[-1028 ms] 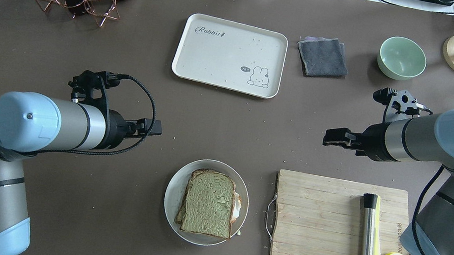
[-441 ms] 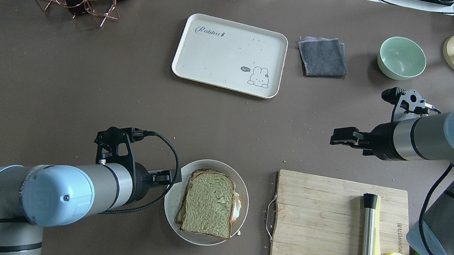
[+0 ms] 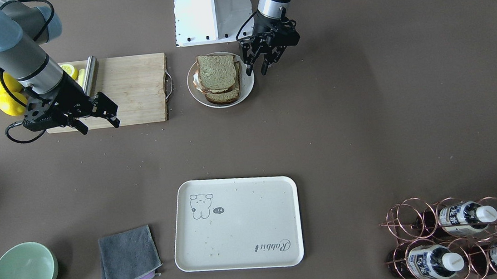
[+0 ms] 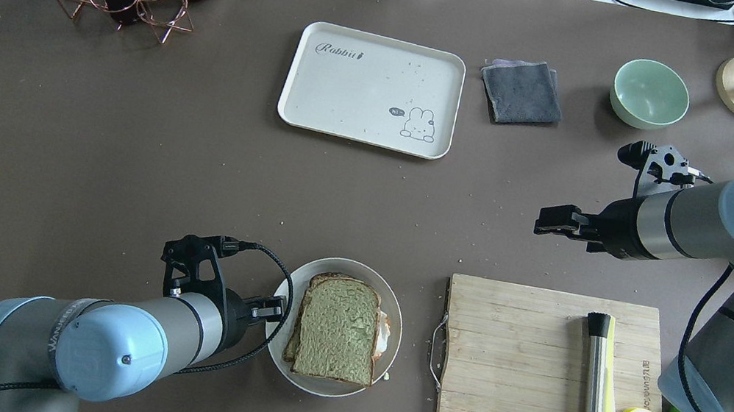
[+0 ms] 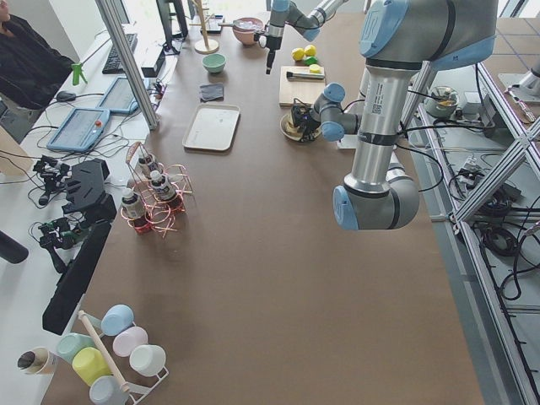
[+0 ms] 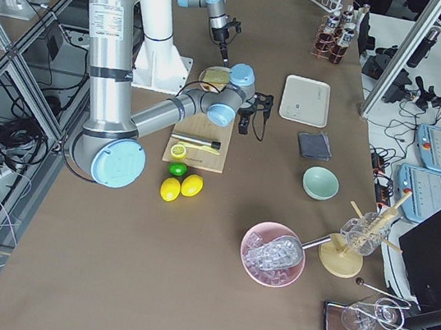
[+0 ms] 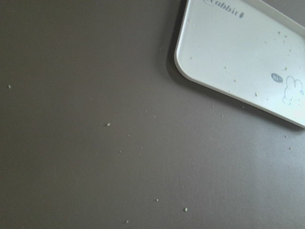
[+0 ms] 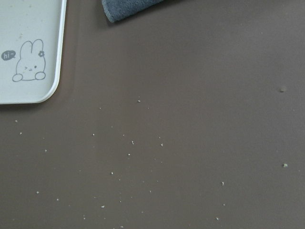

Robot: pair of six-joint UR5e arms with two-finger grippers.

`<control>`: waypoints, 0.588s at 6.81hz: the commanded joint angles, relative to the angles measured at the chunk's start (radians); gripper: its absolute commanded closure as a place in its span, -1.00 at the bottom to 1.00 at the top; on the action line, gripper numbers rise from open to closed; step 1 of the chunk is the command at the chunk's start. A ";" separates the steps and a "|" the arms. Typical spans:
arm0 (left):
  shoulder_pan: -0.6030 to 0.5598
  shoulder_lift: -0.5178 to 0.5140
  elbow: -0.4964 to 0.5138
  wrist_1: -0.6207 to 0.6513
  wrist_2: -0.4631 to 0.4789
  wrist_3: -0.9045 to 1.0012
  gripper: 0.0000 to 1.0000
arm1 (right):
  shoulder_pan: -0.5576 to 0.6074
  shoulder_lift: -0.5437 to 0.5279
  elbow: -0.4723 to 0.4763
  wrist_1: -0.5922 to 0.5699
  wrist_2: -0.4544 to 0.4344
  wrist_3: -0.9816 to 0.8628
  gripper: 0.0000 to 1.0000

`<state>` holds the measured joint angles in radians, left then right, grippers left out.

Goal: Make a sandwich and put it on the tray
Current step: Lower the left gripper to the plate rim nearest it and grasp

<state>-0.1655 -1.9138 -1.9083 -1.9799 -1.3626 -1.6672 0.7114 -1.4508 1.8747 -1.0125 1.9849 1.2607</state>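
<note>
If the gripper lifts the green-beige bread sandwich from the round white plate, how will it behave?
The sandwich is probably soft and may squash under a firm pinch. It looks merely stacked, with offset edges, so it might slide apart. The white egg peeking out could slip free.

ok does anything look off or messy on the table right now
Nothing spilled or broken. Crumbs dot the table and the tray. The sandwich sits with its slices slightly offset on the plate, and egg white pokes out one side.

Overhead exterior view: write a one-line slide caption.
Left gripper open beside the sandwich on its plate; tray sits apart.
</note>
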 commanded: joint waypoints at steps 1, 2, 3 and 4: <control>0.014 -0.029 0.043 0.000 0.005 -0.006 -0.07 | -0.001 0.001 -0.002 0.000 -0.001 0.003 -0.98; 0.015 -0.045 0.063 0.000 0.005 -0.008 -0.04 | -0.001 0.004 -0.005 0.000 -0.001 0.003 -0.98; 0.015 -0.048 0.074 -0.002 0.007 -0.025 0.33 | -0.001 0.004 -0.005 -0.001 -0.005 0.003 -0.98; 0.015 -0.047 0.074 -0.002 0.007 -0.029 0.84 | -0.001 0.004 -0.006 -0.002 -0.005 0.003 -0.98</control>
<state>-0.1508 -1.9586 -1.8403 -1.9815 -1.3565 -1.6885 0.7103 -1.4470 1.8698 -1.0135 1.9813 1.2640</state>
